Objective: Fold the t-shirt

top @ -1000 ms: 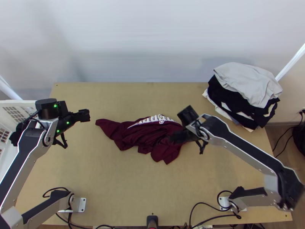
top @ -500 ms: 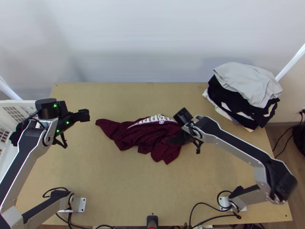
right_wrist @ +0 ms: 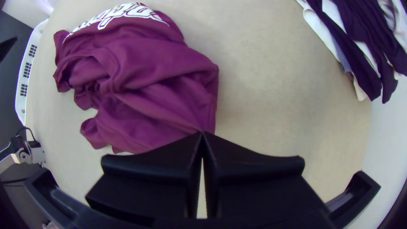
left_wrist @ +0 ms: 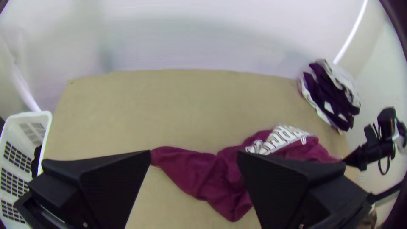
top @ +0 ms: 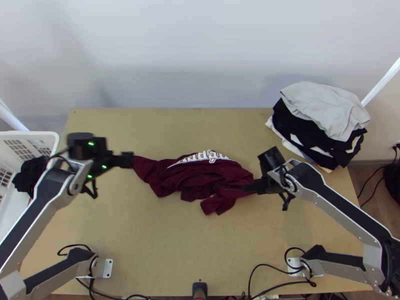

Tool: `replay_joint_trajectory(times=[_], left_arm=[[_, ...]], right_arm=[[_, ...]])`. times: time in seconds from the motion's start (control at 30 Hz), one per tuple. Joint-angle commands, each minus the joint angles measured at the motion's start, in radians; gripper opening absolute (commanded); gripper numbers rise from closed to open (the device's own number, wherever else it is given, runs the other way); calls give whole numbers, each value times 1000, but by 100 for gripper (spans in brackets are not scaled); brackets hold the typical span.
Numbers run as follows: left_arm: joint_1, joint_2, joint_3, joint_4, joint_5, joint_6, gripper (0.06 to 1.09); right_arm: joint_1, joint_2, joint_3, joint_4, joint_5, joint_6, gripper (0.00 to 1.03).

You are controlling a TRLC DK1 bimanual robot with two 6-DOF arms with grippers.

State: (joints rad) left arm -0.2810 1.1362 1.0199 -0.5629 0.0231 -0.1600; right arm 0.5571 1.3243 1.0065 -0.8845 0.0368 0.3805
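Observation:
The maroon t-shirt [top: 200, 175] lies bunched across the middle of the table, its white lettering along the far side. My left gripper [top: 131, 159] is at the shirt's narrow left end in the top view. In the left wrist view the left gripper [left_wrist: 193, 153] has its fingers wide apart, with the shirt [left_wrist: 199, 174] beyond and between them. At the shirt's right side is my right gripper [top: 246, 188]. In the right wrist view the right gripper [right_wrist: 202, 133] has its tips together on a gathered bit of the shirt [right_wrist: 140, 80], creases running to them.
A pile of grey, black and white clothes [top: 322, 112] stands at the table's far right corner. A white basket [top: 50, 137] with dark cloth is at the left edge. Cables [top: 272, 267] lie along the near edge.
My right gripper has moved right, drawing the shirt's right side out with it. My left gripper has moved right, up to the shirt's left end.

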Motion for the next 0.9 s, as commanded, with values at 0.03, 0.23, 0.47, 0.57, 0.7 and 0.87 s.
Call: replay_joint_trajectory(times=[0.03, 0.23, 0.47, 0.57, 0.7, 0.87], left_arm=[[-135, 50, -50, -72, 1, 131, 104], [-277, 96, -95, -147, 1, 217, 104], [-305, 172, -122, -124, 1, 247, 104], [-307, 214, -138, -69, 1, 247, 104], [-307, 278, -139, -8, 3, 246, 104], [-310, 335, -138, 72, 1, 247, 103]], right_arm=[[-23, -30, -31, -13, 9, -22, 3], [-25, -39, -29, -13, 8, -20, 3], [-23, -23, -22, -11, 8, -20, 3], [-23, -17, -19, -11, 8, -20, 3], [-23, -13, -16, -11, 8, -20, 3], [-26, -13, -13, -11, 9, -20, 3]])
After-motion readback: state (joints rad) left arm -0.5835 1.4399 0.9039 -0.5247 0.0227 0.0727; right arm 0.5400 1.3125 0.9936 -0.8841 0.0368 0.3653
